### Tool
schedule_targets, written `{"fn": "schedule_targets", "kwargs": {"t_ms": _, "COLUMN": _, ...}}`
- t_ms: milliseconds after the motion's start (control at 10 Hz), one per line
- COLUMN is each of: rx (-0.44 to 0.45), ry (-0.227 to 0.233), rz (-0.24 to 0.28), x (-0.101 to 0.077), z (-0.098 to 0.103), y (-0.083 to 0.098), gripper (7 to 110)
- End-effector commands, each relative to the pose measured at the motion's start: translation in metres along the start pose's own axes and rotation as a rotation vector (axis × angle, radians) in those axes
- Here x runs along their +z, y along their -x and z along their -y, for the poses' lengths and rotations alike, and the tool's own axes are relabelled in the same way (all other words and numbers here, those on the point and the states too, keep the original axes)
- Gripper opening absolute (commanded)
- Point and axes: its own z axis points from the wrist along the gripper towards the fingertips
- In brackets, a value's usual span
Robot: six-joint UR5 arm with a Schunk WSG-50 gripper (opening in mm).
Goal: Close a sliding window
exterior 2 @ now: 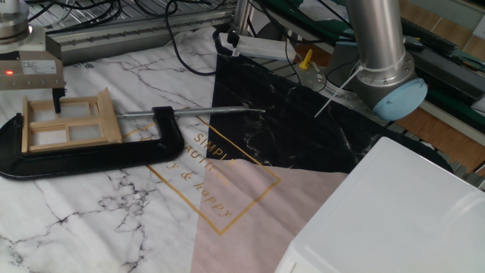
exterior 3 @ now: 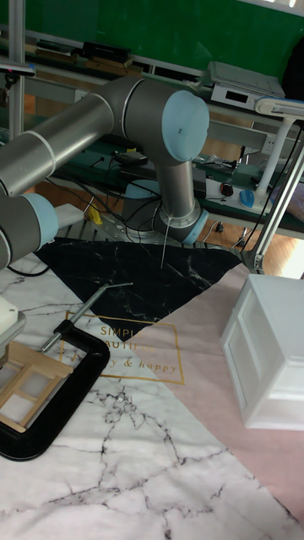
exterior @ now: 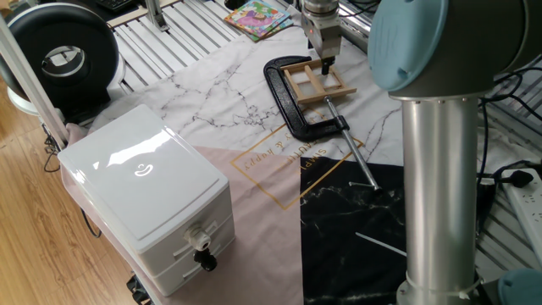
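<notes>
The sliding window (exterior: 318,82) is a small light-wood frame with thin bars, held flat on the marble mat in the jaws of a black C-clamp (exterior: 292,106). My gripper (exterior: 327,66) hangs straight down over the window's far side. One dark finger (exterior 2: 56,100) reaches down into the frame (exterior 2: 70,125) beside an upright bar. No second finger shows, so whether the gripper is open or shut is unclear. In the tall fixed view the window (exterior 3: 29,386) lies at the left edge, with the gripper almost wholly cut off.
The clamp's long screw handle (exterior 2: 204,111) sticks out over the mat. A white drawer box (exterior: 148,195) stands at the near left. The arm's grey column (exterior: 440,169) rises at the right. A black round device (exterior: 59,55) and a colourful booklet (exterior: 256,17) lie behind.
</notes>
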Motion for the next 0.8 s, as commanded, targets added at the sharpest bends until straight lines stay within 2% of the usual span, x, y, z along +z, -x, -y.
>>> {"fn": "schedule_targets", "kwargs": {"t_ms": 0, "rx": -0.003, "ry": -0.052, "rz": -0.025, "x": -0.009, "z": 0.012, "y": -0.005, "gripper": 88}}
{"fn": "schedule_targets", "kwargs": {"t_ms": 200, "rx": -0.014, "ry": -0.075, "rz": -0.037, "x": -0.013, "z": 0.019, "y": -0.008, "gripper": 88}}
{"fn": "schedule_targets", "kwargs": {"t_ms": 300, "rx": -0.004, "ry": -0.051, "rz": -0.034, "x": -0.014, "z": 0.012, "y": -0.008, "gripper": 88}}
{"fn": "schedule_targets", "kwargs": {"t_ms": 600, "rx": 0.077, "ry": 0.168, "rz": 0.05, "x": -0.014, "z": -0.044, "y": 0.008, "gripper": 88}}
{"fn": "schedule_targets", "kwargs": {"t_ms": 700, "rx": 0.103, "ry": 0.221, "rz": 0.039, "x": -0.018, "z": -0.058, "y": 0.005, "gripper": 88}}
